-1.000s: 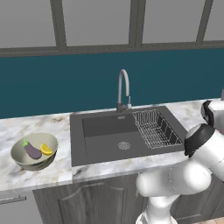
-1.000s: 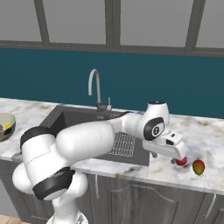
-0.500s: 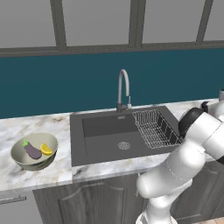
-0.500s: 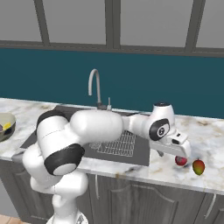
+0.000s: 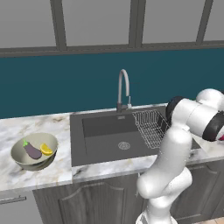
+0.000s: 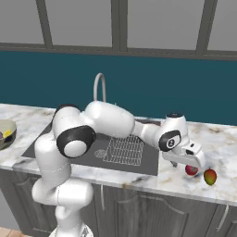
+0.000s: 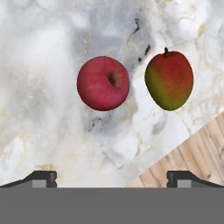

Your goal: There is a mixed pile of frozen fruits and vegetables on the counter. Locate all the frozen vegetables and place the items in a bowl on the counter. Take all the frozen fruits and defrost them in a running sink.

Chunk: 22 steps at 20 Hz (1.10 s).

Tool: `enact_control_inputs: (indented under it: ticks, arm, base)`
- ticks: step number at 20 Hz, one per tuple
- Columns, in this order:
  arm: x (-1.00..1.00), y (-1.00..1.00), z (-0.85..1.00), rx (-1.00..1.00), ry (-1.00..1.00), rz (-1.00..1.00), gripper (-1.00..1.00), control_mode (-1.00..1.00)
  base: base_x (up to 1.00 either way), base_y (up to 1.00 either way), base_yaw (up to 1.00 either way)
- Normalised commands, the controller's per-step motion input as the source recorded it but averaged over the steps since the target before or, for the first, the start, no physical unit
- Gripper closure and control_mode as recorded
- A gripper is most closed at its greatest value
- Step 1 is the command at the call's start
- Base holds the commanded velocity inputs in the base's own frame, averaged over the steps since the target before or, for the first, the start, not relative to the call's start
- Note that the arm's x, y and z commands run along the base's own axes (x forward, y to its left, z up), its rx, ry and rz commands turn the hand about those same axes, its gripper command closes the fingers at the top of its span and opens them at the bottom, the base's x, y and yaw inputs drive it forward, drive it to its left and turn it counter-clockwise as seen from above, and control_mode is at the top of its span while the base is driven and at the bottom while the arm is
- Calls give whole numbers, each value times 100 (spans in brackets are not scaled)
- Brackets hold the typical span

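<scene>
From the left base camera, the bowl [image 5: 34, 151] sits on the counter [image 5: 52, 173] left of the sink [image 5: 118, 135], and inside it lie the eggplant [image 5: 32, 150] and, touching its right side, the yellow piece [image 5: 46, 149]. The sink basin holds a wire rack [image 5: 151, 127] on its right side, with the faucet [image 5: 124, 89] rising behind. My arm reaches off to the right across the rack. From the right base camera, a slice of the bowl [image 6: 6, 133] shows at the left edge with something dark and yellow in it, too small to tell more. The rack [image 6: 121, 149] lies in the sink [image 6: 92, 150] beneath my forearm. My claw [image 6: 189, 163] hangs over the counter [image 6: 217, 152] right of the sink, just above the red fruit [image 6: 191, 170], with the orange-red fruit [image 6: 210, 176] close beside it near the counter's front edge; I cannot tell here whether I touch the red one. From my hand camera, I look straight down on the marble: the red fruit [image 7: 103, 82] and the orange-red, part-green fruit [image 7: 169, 79] lie side by side, apart by a narrow gap. My claw [image 7: 112, 178] is spread wide, its tips at the two bottom corners, holding nothing and touching neither fruit.
</scene>
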Motion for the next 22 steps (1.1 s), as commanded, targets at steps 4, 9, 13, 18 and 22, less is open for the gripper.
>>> enact_control_inputs:
  ticks: [4, 9, 13, 18, 22]
  arm:
    - [33, -23, -22, 0, 0, 2, -100, -100]
    - [37, -21, -16, 0, 0, 4, -100, -100]
    - [27, -21, -14, 0, 0, 6, -100, -100]
    - [17, -9, -34, 0, 0, 8, -100, -100]
    - [3, 0, -43, 0, 0, 9, -100, -100]
  base:
    - [0, 0, 0]
    - [0, 0, 0]
    - [0, 0, 0]
    - [0, 0, 0]
    - [0, 0, 0]
